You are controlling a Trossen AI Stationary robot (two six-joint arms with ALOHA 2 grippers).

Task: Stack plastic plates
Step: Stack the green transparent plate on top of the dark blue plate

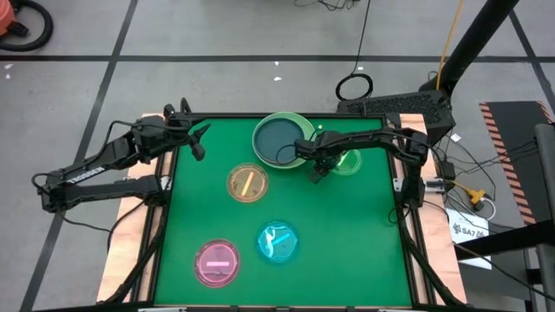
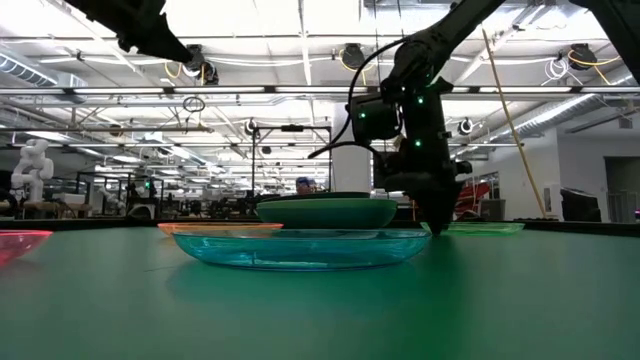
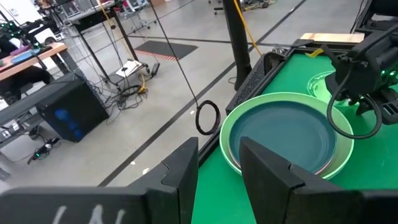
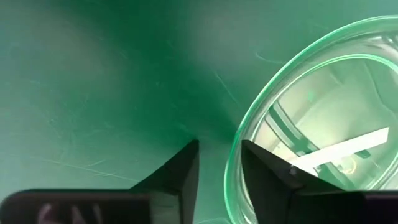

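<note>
A dark teal plate lies in a large light-green plate (image 1: 282, 139) at the table's far middle; this stack also shows in the left wrist view (image 3: 283, 134). A small translucent green plate (image 1: 349, 161) lies flat on the table just to its right. My right gripper (image 1: 318, 170) points down at this plate's left rim, low over the table, its fingers a little apart; one finger stands outside the rim (image 4: 235, 155) and one over the plate's inside. My left gripper (image 1: 194, 141) hangs raised at the table's far left corner, open and empty. My right gripper comes from above, pointing down, with its fingers on either side of the green plate's left rim (image 4: 231, 180). I cannot tell whether a finger touches the rim. The plate lies flat on the table.
A small amber plate (image 1: 247, 183) lies left of centre, a cyan plate (image 1: 277, 242) near the front middle and a magenta plate (image 1: 217, 262) at the front left. The cyan plate (image 2: 300, 248) lies near the middle of the low view. A raised black rim (image 1: 408, 217) borders the table.
</note>
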